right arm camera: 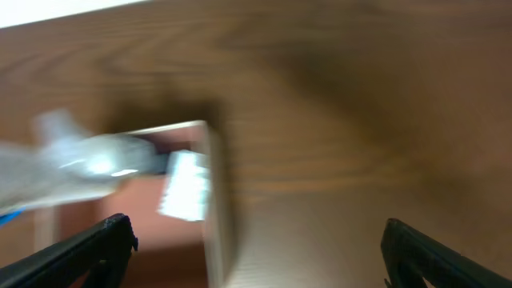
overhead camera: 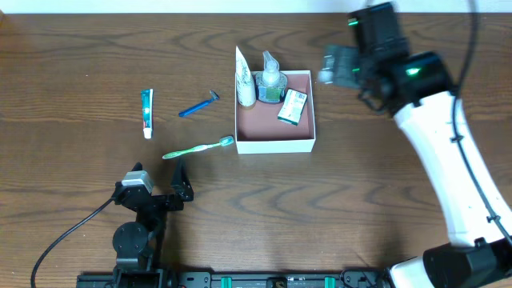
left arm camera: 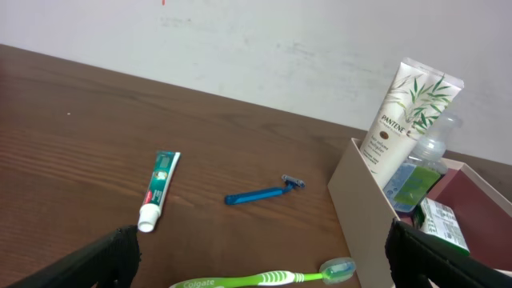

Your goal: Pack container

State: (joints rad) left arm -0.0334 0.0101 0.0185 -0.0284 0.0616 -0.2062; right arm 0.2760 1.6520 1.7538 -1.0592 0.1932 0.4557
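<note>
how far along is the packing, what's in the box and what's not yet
Done: the Pantene tube, pump bottle and soap box sit inside the container. In hand: nothing. The left claw and the right claw are both open and empty. Left: the toothpaste, razor and toothbrush lie on the table outside the container.

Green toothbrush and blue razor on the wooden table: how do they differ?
The green-and-white plastic toothbrush is longer than the blue plastic razor. The toothbrush's head nearly reaches the white cardboard container; the razor's head stops clearly short of it. The toothbrush lies nearer the robot, the razor farther back. Both lie flat on the brown wooden table, outside the container.
</note>
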